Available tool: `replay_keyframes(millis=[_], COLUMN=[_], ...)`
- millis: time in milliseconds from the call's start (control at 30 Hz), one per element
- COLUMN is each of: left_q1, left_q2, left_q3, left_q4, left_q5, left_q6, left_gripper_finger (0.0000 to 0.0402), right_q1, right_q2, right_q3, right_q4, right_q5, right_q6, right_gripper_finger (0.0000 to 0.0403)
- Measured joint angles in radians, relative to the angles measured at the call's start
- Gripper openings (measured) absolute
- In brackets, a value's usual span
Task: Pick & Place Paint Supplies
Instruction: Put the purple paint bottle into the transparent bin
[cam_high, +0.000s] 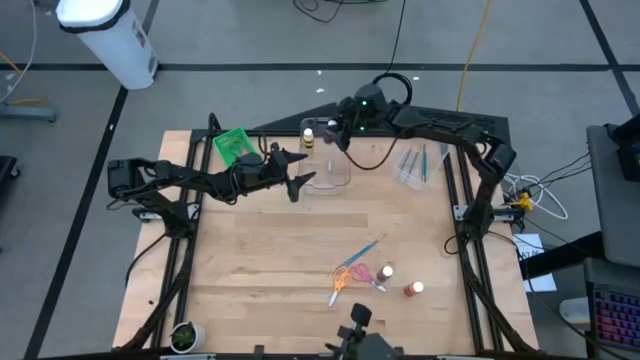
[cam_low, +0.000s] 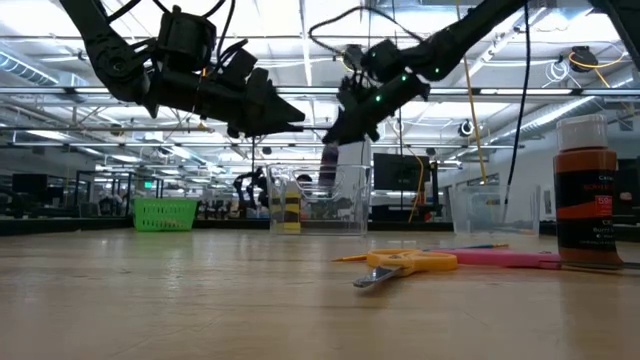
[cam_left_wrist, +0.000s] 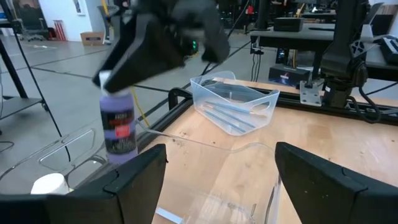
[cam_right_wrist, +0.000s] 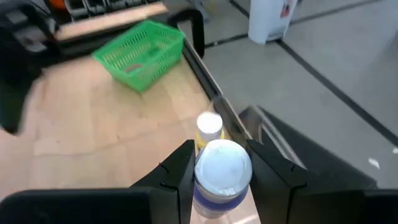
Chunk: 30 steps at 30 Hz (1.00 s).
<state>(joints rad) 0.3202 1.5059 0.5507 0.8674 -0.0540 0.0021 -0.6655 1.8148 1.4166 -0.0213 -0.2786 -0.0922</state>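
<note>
My right gripper is shut on a purple paint bottle with a white cap, held in the air over the far middle of the table. A yellow paint bottle stands upright in a clear tub just below and beside it. My left gripper is open and level, its fingers spread before the clear tub without touching it. Orange scissors, pink scissors, a thin brush and two more bottles lie or stand near the table's front. My right gripper pinches the purple bottle at its white cap between its two fingers. The fingers slant down from the table's far right side. The bottle hangs upright below the fingers, clear of the table.
A green bin sits at the far left. A second clear tub holding brushes stands at the far right. The middle of the wooden table is bare. A white cylinder stands on the floor beyond the table.
</note>
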Motion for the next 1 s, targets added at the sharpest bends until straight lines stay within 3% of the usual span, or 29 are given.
replay_keyframes(millis=[400,767,1000], left_q1=[0.0,0.0,0.0], left_q2=[0.0,0.0,0.0], left_q3=[-0.001,-0.001,-0.001], left_q4=[-0.024,-0.035,-0.035], left_q5=[0.0,-0.001,-0.001], left_q6=[0.001,0.02,0.021], left_gripper_finger=[0.0308,0.0308,0.0308], right_q1=[0.0,-0.001,0.0], right_q2=[0.118,0.149,0.149], right_q3=[-0.001,-0.001,-0.001], right_q4=[-0.012,-0.006,-0.008], right_q5=[0.097,0.097,0.097], right_q6=[-0.056,-0.055,-0.048], right_gripper_finger=[0.0109,0.0109,0.0171])
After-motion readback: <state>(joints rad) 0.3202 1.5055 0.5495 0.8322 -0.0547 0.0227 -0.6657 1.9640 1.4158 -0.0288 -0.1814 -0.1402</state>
